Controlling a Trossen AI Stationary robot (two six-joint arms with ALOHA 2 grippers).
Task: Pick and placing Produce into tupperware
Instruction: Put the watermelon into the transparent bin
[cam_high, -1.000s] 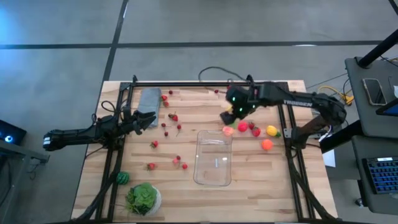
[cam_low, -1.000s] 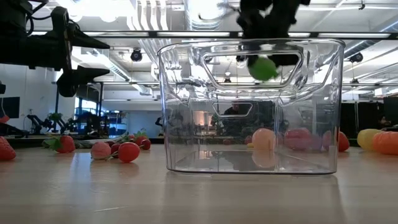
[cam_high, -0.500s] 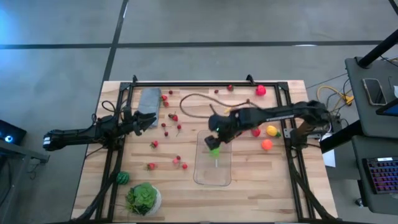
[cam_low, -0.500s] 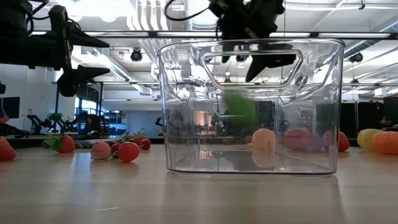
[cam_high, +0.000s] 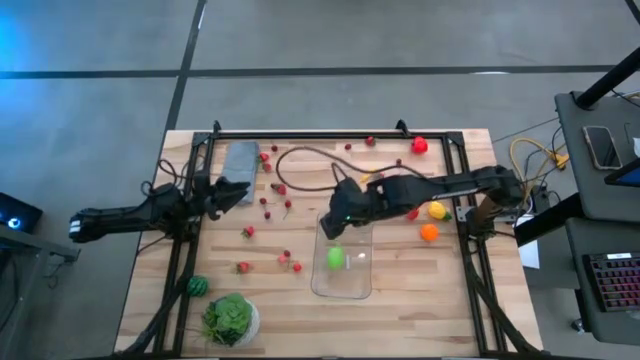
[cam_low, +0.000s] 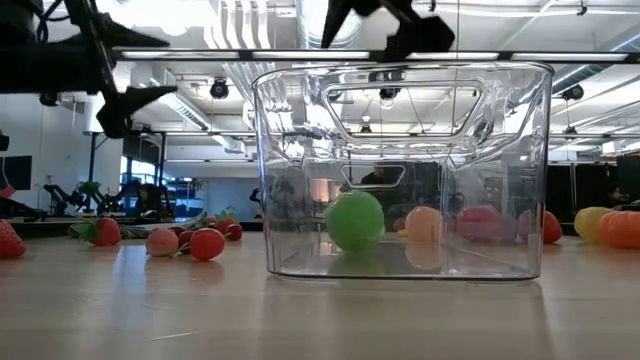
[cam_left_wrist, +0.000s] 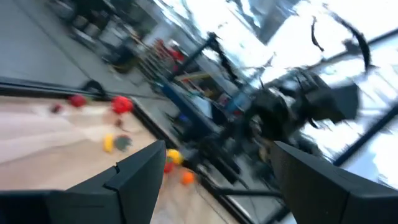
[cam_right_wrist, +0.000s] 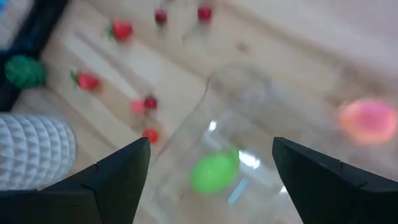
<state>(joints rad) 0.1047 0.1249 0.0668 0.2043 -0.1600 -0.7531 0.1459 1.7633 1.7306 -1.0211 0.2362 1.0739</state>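
Right claw (cam_high: 341, 210) spread over tupperware (cam_high: 343, 280) — wooden table (cam_high: 420, 300)

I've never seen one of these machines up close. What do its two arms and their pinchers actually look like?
Both are slim, dark, jointed arms. The left arm ends in the left gripper, the right arm in the right gripper. Each has two flat, dark fingers tapering to blunt tips. A thin dark cable loops across the table to the right arm.
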